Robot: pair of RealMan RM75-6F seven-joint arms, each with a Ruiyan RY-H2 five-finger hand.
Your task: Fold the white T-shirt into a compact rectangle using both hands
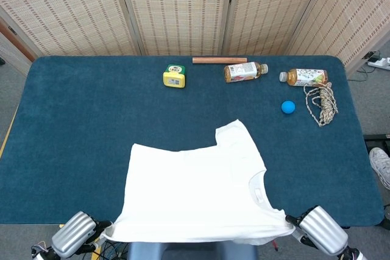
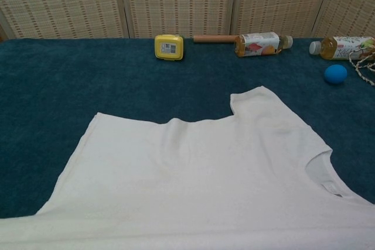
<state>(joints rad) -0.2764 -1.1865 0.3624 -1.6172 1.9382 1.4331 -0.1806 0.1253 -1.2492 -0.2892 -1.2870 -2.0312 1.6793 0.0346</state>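
Two views give you this moment. From the head camera, your white cotton T-shirt (image 1: 195,190) lies spread at the near edge of the dark blue felt-covered table (image 1: 73,126), one sleeve pointing toward the far side. It is light, limp cloth that will sag and crease, so take it by corners and hems, not mid-panel. Your left hand (image 1: 76,242) pinches the near left corner; your right hand (image 1: 317,229) grips the near right corner, fingers closed on the fabric as far as you can judge. From the chest camera, the shirt fills the lower frame, pulled taut toward you; neither hand shows there.
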